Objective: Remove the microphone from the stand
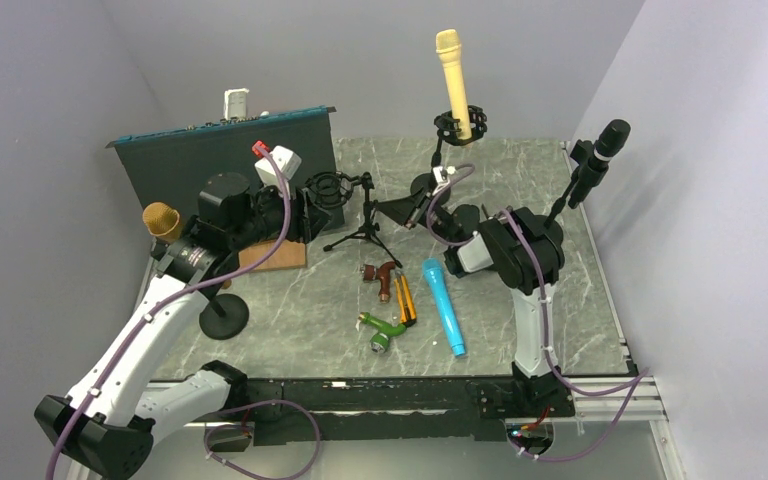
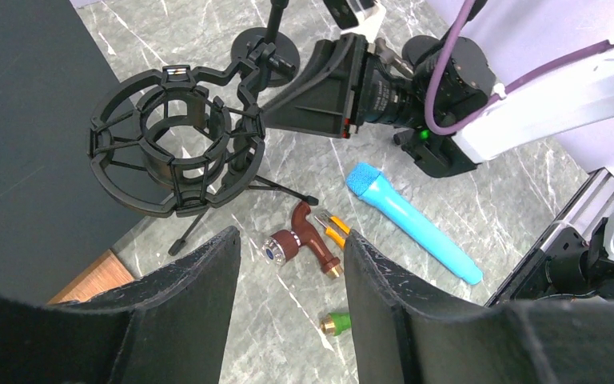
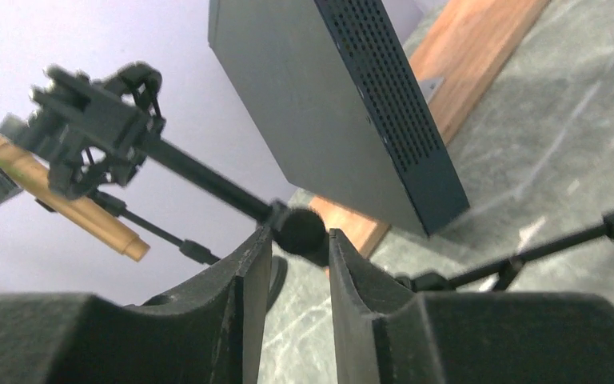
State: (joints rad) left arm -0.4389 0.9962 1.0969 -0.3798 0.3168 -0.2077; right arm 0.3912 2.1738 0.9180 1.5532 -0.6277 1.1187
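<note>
A yellow microphone (image 1: 452,70) stands upright in a black shock mount (image 1: 460,125) on a round-based stand (image 1: 426,186) at the back. In the right wrist view a small tripod's mount (image 3: 88,120) and the gold-headed microphone (image 3: 64,200) show at the left. My right gripper (image 1: 410,212) (image 3: 298,234) is partly open at a black knob (image 3: 300,228) low on that tripod. My left gripper (image 1: 305,215) (image 2: 292,236) is open and empty, just left of an empty shock mount (image 2: 172,144) on the small tripod (image 1: 363,235).
A black microphone (image 1: 600,150) stands on a stand at the right edge. A gold-headed microphone (image 1: 160,218) stands on a round base (image 1: 225,315) at the left. A blue microphone (image 1: 443,305), brown tool (image 1: 382,275), orange knife (image 1: 405,298) and green tool (image 1: 385,332) lie mid-table. A dark box (image 1: 220,160) stands at the back left.
</note>
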